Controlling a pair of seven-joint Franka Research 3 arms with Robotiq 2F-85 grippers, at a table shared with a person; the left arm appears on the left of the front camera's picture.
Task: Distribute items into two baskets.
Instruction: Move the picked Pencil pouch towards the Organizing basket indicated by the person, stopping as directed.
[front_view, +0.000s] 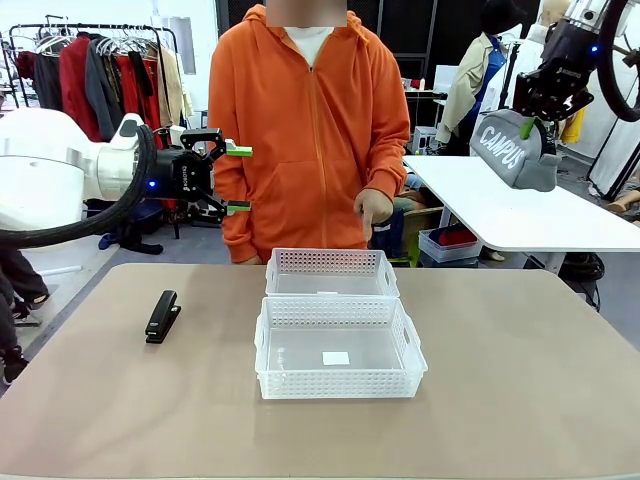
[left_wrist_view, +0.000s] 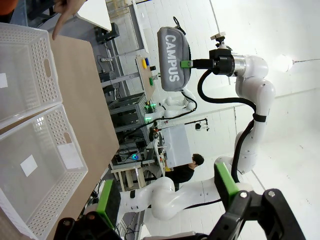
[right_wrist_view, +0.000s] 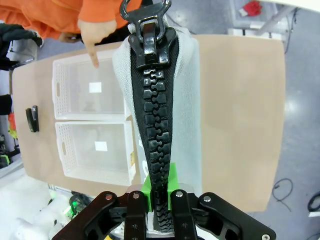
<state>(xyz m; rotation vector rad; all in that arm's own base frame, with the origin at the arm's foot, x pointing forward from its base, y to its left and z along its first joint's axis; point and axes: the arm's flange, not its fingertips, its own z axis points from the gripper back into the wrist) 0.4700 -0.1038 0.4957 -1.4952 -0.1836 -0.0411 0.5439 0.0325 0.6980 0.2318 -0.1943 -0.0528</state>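
Fingers (right_wrist_view: 173, 180) pinch pouch (right_wrist_view: 187, 100) zipper (right_wrist_view: 152, 115) in right wrist view; front shows lettering (front_view: 500, 143).

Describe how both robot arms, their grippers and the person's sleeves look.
The left arm and right arm are white with rounded links, each trailing a black cable. The left gripper and right gripper are black with green pads. A blue light glows beside the left gripper. The person's sleeves are orange.

The grey pouch (front_view: 515, 150) hung high at right; the black stapler (front_view: 162, 316) lay flat, left of the near basket (front_view: 340, 385), with the far basket (front_view: 330, 262) touching it behind.
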